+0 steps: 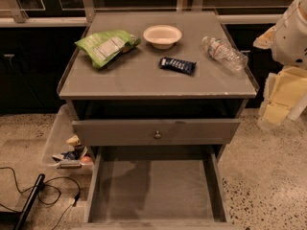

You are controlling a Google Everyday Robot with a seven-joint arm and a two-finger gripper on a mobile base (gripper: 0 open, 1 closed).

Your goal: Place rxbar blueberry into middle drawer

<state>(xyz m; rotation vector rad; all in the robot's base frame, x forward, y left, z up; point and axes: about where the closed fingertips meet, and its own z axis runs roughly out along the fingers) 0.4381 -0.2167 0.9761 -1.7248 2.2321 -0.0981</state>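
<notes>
Jaws on the gripper are too blurred to call open or closed; it seems to hang off the cabinet's right edge, the arm rising out of view above. Well to its left, the bar lies flat on top, long axis left-right. The drawer stands open below.

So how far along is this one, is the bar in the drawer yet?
Done: the drawer is pulled out, its floor bare. In hand: nothing, as the gripper hangs at the right edge, beside the cabinet. Left: picking up and placing, since the snack bar lies on top.
</notes>
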